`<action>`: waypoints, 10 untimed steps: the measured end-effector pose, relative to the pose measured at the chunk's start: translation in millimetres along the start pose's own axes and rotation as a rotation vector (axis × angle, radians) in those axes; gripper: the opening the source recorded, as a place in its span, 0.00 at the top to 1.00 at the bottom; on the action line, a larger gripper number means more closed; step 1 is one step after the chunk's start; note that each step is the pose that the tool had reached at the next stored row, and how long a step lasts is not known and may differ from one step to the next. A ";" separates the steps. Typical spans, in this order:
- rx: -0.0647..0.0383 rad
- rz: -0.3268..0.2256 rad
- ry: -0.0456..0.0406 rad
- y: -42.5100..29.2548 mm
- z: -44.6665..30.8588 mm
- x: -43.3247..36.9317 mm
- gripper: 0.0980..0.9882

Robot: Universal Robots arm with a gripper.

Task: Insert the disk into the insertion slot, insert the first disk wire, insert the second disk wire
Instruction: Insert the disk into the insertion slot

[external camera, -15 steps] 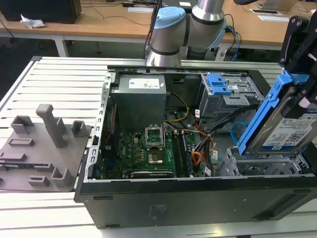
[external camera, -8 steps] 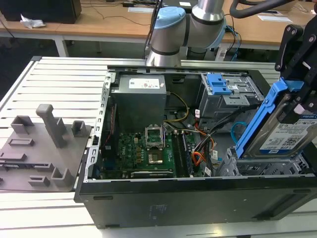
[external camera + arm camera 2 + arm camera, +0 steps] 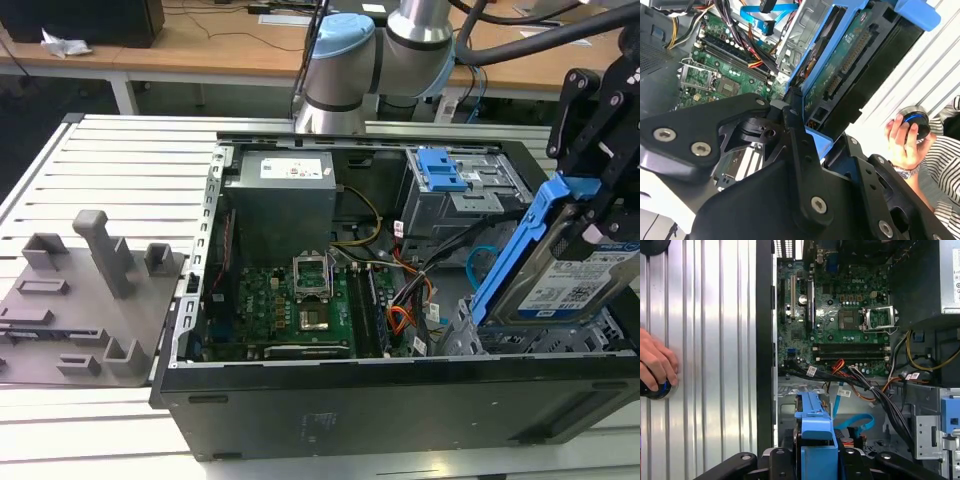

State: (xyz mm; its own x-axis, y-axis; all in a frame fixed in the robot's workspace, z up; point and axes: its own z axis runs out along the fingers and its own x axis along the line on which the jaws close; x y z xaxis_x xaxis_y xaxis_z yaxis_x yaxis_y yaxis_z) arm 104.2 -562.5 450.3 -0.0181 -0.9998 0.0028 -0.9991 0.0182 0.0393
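So the end effector [image 3: 598,212] is pinched onto the disk [image 3: 575,280], a silver rectangular hard drive with a white barcode label in a bright blue plastic caddy, and it's gripping near the upper end. The disk hangs tilted, with its low edge just above the insertion slot [image 3: 480,338]. That's the low silver metal drive cage with perforated sides, at the exterior view's right end of the open black computer case [image 3: 350,405]. It doesn't look seated yet.

My guess on handling is that it's rigid and dense for its size. The metal faces are probably slick, and the caddy plastic should give a little. The second wrist view shows the bare green circuit board [image 3: 840,65] and its connectors on the underside, so I'd call that the fragile part. Hold it by the caddy's side rails, not the board.

The second disk wire [image 3: 478,262], a thin light-blue flat cable, loops loose just beside the cage and looks floppy. A person's hand [image 3: 655,365] rests on the ribbed silver tabletop [image 3: 715,340].
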 end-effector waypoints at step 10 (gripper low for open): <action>0.000 0.000 0.0002 -2.2 1.6 -29.4 0.70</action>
State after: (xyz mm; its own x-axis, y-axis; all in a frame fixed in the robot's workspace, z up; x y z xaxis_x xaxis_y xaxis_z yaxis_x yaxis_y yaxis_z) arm 106.8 -533.1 448.6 -0.0181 -0.9998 0.0031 -0.9991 0.0182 0.0393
